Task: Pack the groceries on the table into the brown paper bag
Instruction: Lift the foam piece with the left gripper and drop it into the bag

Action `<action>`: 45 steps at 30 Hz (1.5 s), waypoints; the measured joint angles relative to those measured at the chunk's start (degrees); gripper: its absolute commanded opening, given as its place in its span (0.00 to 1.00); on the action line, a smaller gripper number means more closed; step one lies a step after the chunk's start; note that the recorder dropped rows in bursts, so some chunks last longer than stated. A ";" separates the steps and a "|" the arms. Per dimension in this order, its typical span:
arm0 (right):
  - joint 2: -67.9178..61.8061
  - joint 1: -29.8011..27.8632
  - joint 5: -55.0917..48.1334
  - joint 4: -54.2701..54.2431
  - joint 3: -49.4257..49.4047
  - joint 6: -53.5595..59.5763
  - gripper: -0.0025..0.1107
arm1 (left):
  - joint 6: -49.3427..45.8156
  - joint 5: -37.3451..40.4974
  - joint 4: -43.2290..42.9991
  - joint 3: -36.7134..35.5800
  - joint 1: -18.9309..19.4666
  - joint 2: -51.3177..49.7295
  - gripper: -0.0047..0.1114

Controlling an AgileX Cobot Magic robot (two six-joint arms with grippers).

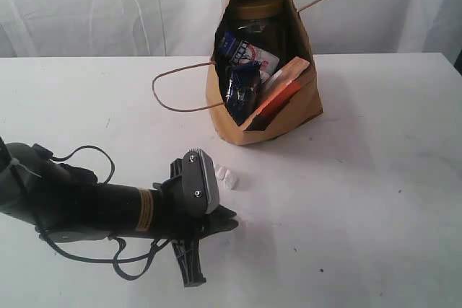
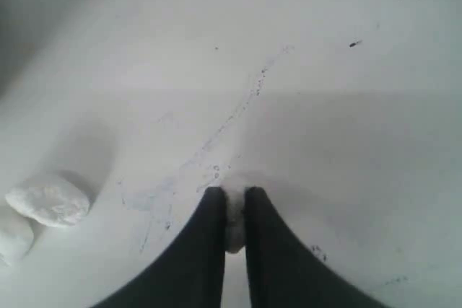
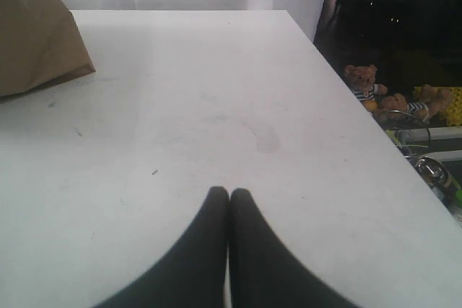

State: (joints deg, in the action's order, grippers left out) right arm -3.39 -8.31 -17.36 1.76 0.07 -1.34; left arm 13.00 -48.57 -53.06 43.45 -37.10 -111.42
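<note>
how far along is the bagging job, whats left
Done: the yellow-lidded jar, noodle pack and orange pouch sit inside the brown paper bag. In hand: the left gripper pinches a white crumb on the table; the right gripper is shut, empty. Left: no groceries show on it, only two loose crumbs.

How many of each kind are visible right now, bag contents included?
bag: 1
jar: 1
carton: 1
noodle pack: 1
pouch: 1
white lump: 3, two loose on the table, one pinched in the left gripper
Total: 8; anything deeper in the bag is hidden.
</note>
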 measured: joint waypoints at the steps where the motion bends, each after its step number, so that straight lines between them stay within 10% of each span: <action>1: 0.00 0.00 0.00 0.00 0.00 0.00 0.02 | 0.00 0.00 -0.15 0.00 0.00 0.00 0.04; 27: 0.00 0.00 0.00 0.00 0.00 0.00 0.02 | 14.76 -1.63 5.74 -11.40 7.11 42.76 0.04; 45: 0.00 0.00 0.00 0.00 0.00 -0.09 0.02 | 4.25 -6.87 12.39 7.11 7.11 23.78 0.04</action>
State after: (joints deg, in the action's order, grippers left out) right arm -3.39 -8.31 -17.36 1.76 0.07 -1.43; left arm 17.25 -55.44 -40.67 50.57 -29.98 -87.64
